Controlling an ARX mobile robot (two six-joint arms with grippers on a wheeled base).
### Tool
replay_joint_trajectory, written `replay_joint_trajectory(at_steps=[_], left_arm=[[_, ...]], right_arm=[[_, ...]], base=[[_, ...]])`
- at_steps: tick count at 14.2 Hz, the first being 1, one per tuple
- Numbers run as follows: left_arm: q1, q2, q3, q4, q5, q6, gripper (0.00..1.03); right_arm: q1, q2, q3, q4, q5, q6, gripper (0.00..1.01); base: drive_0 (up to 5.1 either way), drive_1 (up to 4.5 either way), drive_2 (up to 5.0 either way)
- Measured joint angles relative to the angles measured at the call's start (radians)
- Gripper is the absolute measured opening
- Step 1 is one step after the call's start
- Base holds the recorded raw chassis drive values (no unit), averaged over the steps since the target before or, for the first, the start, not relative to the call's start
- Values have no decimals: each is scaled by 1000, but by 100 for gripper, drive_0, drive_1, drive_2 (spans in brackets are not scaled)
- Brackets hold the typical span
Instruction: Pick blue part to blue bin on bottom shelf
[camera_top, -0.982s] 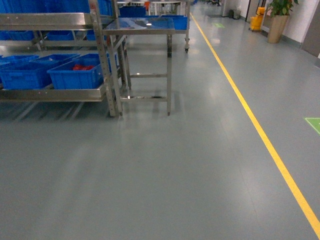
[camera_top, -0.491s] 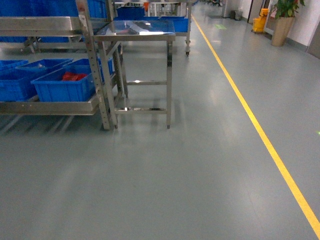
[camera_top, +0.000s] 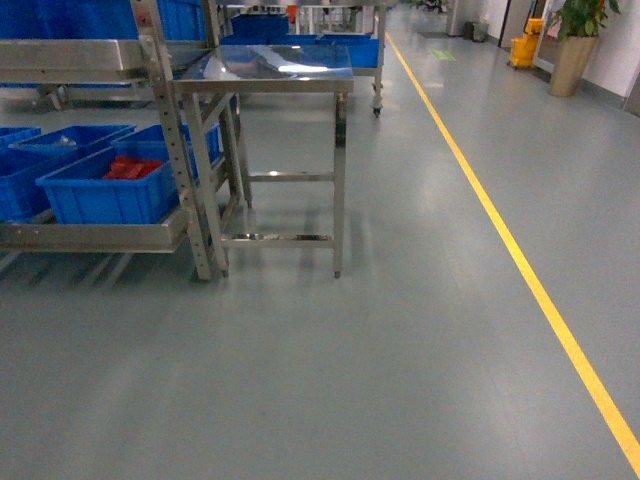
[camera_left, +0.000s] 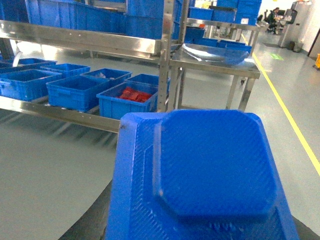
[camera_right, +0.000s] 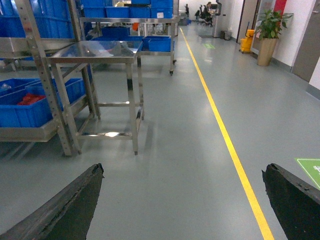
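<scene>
Where grey floor (camera_top: 400, 350) meets bottom shelf (camera_top: 90, 236), left claw grasping blue part (camera_left: 200, 175), right claw (camera_right: 182, 200) released

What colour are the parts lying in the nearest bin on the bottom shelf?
Red parts, in a blue bin; clearest in the left wrist view.

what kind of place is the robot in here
Probably a factory or warehouse floor: a steel rack holds rows of blue bins, a small steel table stands beside it, and a yellow aisle line runs along the grey floor.
</scene>
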Motion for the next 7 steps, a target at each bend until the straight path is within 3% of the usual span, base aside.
replay_joint_trajectory(at_steps=[7], left_arm=[[0, 1, 0, -3, 1, 0, 43]], right_arm=[[0, 0, 0, -1, 0, 0, 98]], base=[[-8, 396, -413]])
